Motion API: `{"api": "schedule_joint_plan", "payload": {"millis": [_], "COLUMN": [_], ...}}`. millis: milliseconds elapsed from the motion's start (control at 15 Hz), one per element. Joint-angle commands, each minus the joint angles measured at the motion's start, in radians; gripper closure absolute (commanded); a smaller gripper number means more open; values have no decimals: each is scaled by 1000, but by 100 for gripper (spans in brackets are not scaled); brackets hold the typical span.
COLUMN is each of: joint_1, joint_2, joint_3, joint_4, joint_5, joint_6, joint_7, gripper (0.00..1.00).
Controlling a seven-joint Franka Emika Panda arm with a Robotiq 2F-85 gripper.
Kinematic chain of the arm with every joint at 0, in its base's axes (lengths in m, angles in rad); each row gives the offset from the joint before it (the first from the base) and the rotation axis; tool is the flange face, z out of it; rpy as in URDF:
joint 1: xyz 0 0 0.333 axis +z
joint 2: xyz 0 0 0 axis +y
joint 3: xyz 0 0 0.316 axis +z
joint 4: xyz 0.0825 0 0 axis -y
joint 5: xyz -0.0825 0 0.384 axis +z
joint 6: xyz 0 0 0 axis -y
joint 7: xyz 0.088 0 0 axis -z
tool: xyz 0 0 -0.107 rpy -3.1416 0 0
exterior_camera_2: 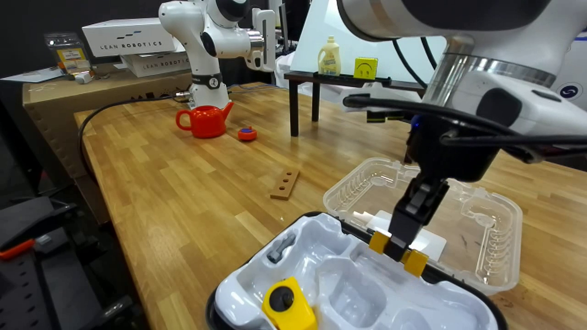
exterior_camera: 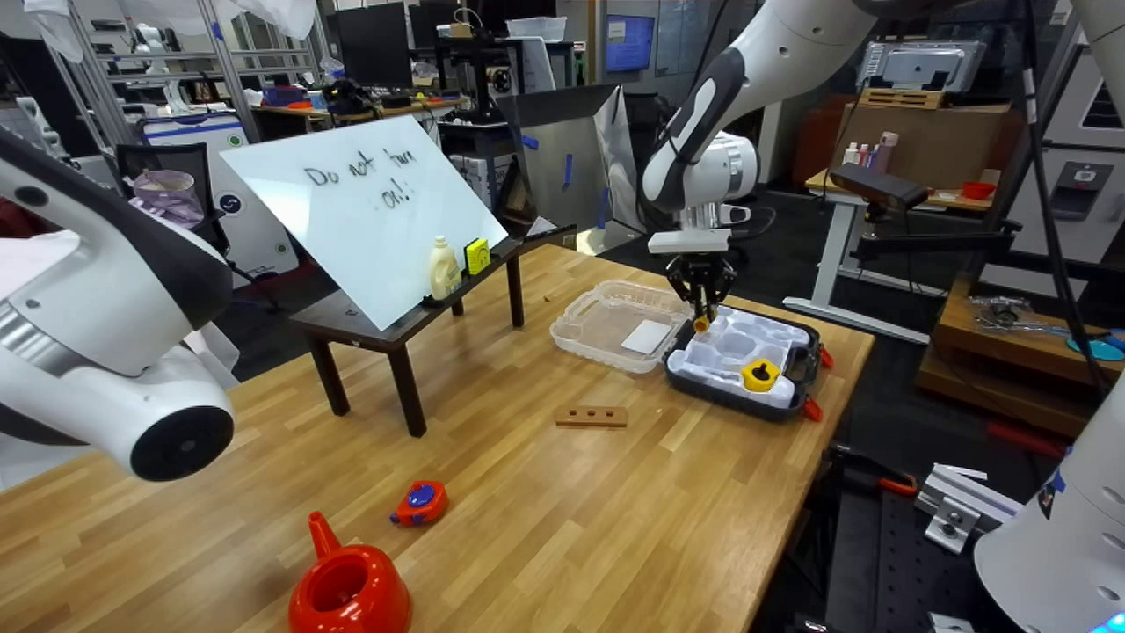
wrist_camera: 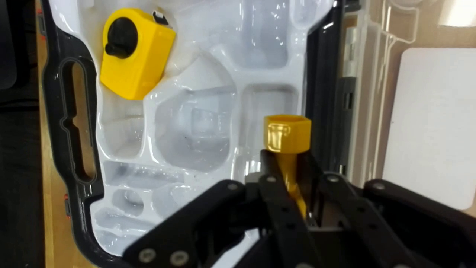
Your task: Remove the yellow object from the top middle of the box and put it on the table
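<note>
The yellow object (wrist_camera: 287, 134) is a small yellow-orange piece with a hexagonal end and a narrow middle. My gripper (wrist_camera: 288, 163) is shut on its narrow middle. In an exterior view the yellow object (exterior_camera_2: 415, 262) sticks out on both sides of the fingertips. It also shows in an exterior view (exterior_camera: 700, 324) below the gripper (exterior_camera: 704, 309). It is held above the hinge-side edge of the box (exterior_camera: 734, 404), a black case with a white moulded insert. The box also shows in the wrist view (wrist_camera: 55, 149). The light wood table (exterior_camera: 527, 519) lies under everything.
A yellow tape measure (wrist_camera: 137, 56) sits in the insert. A clear lid (exterior_camera: 606, 308) adjoins the box. A brown wooden piece (exterior_camera: 591, 417), red tape measure (exterior_camera: 422, 501) and red teapot (exterior_camera: 352, 589) stand on the table. A black side table (exterior_camera: 369, 330) and another arm (exterior_camera_2: 202, 50) stand farther away.
</note>
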Motion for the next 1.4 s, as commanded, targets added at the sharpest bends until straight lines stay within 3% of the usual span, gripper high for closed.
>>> {"api": "schedule_joint_plan", "payload": {"millis": [0,867,1333], "joint_1": [15,154,187], "joint_2": [-77,-351,-442], "joint_3": [-2,57,109], "joint_4": [-65,-345,-435], "joint_5": [-19,-165,-184], "joint_6": [13,159,143], "joint_7": [-32,-210,-296], "gripper": [96,96,96]}}
